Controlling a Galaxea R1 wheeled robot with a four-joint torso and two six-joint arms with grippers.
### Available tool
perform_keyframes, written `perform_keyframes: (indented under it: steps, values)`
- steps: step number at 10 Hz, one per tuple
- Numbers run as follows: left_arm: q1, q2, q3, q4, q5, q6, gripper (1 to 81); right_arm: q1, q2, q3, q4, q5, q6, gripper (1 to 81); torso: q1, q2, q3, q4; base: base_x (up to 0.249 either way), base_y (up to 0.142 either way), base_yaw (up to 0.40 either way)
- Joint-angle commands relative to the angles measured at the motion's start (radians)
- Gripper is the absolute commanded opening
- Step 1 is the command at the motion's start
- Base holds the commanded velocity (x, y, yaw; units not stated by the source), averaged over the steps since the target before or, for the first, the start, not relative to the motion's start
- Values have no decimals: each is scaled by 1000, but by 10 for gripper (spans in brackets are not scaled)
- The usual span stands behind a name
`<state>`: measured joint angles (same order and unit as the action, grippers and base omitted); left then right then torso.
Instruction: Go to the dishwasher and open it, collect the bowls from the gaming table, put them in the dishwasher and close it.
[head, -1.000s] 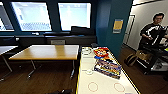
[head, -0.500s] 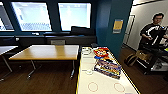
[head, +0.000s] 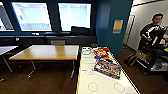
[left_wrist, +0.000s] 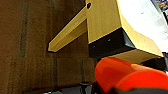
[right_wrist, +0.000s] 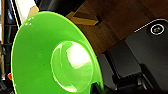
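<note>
Standing at the near end of the gaming table (head: 105, 83), whose length runs straight ahead; right gripper grasps the green bowl (right_wrist: 50, 57), the left one's grasp I cannot tell

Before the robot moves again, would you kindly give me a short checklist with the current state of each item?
1. Green bowl close against the right wrist camera: ok.
2. Right gripper's hold on it: ok.
3. Orange-red object close against the left wrist camera: ok; bowl or not, cannot tell.
4. Gaming table directly ahead, game boxes on it: ok.
5. Person standing apart at the right: ok.
6. Dishwasher door state: cannot tell.
</note>
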<state>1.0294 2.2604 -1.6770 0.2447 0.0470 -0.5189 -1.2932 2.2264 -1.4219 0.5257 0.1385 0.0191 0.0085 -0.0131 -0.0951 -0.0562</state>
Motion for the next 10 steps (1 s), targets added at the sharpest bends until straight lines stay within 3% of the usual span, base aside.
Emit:
perform_keyframes:
  steps: [1, 4, 10]
  values:
    - [77, 28, -141, 53, -153, 11, 10, 36, 37, -84, -36, -63, -4, 10, 0, 0, 0, 0, 0, 0, 0]
    - [151, 126, -303, 62, -171, 10, 10, -7, 109, -227, -69, -63, -4, 10, 0, 0, 1, 0, 0, 0, 0]
    - [243, 392, -763, 64, -187, 10, 10, -64, 314, -563, -104, -100, -5, 10, -1, -1, 1, 0, 0, 0, 0]
